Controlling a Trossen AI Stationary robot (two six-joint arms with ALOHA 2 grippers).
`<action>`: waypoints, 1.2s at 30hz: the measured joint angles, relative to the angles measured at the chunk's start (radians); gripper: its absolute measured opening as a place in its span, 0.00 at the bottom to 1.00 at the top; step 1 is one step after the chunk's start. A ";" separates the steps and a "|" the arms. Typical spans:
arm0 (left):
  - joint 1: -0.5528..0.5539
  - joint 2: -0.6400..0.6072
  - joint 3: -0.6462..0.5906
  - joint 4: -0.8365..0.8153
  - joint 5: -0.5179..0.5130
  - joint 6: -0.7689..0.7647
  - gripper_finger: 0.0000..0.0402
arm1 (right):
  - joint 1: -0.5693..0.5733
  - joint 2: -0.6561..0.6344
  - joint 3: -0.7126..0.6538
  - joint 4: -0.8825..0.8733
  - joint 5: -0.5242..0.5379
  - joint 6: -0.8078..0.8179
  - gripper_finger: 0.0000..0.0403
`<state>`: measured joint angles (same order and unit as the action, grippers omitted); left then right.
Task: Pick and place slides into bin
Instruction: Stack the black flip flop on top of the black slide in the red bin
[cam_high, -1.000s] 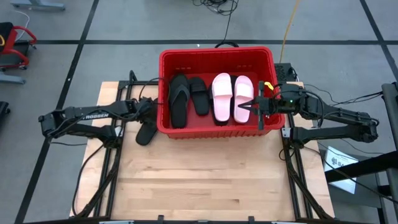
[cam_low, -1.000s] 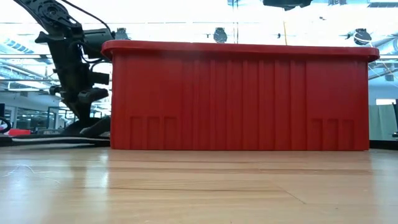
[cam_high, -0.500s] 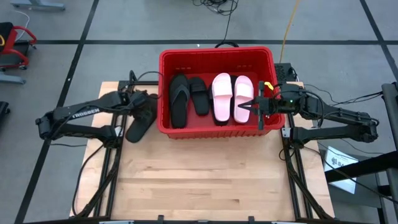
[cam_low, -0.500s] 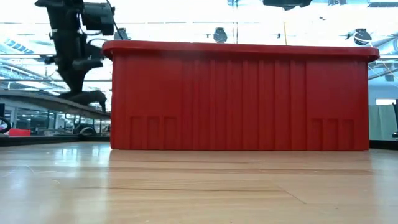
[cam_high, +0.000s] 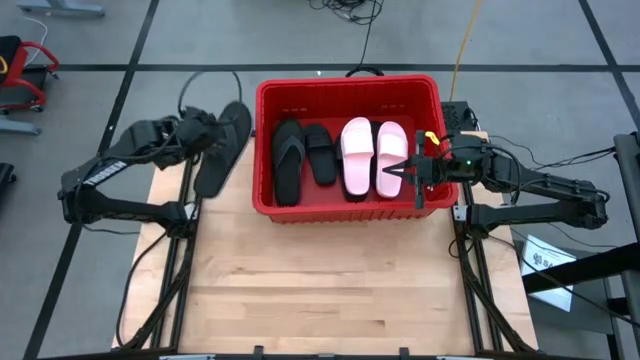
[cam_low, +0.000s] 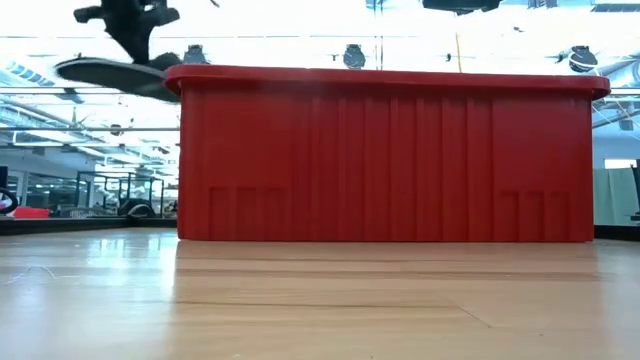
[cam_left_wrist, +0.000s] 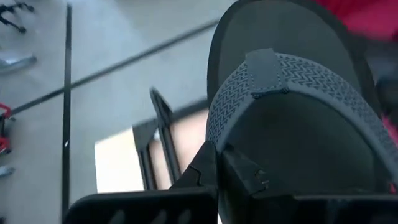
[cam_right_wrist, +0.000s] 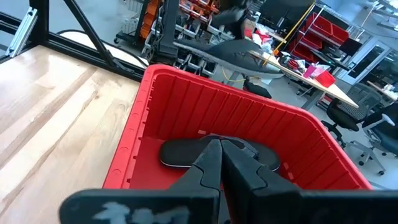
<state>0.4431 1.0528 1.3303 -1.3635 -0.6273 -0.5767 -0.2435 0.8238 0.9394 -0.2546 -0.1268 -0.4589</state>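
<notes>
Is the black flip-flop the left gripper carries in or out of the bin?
Out: the flip-flop hangs beside the bin, outside its rim.

The pale wooden table (cam_high: 300, 290) carries the red bin (cam_high: 349, 90), which stands at its far edge.

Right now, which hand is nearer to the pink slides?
Right. The right hand hovers beside the pink slides in the bin; the left hand is outside it.

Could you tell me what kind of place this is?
Probably a robotics lab or workshop. A wooden table on a metal frame stands on a grey taped floor; behind it the right wrist view shows red storage bins, office chairs and cluttered benches.
</notes>
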 joint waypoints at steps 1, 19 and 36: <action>-0.001 0.004 0.028 0.005 -0.014 -0.004 0.00 | 0.000 0.000 0.000 0.001 0.000 -0.002 0.00; -0.112 0.263 0.133 0.735 -0.084 -0.001 0.00 | 0.000 0.000 0.000 0.003 0.004 -0.002 0.00; -0.170 0.619 0.133 0.973 -0.127 -0.297 0.00 | 0.000 0.000 0.000 0.003 0.003 -0.028 0.00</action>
<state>0.2733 1.6718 1.4635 -0.3908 -0.7539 -0.8734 -0.2435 0.8238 0.9394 -0.2516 -0.1239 -0.4871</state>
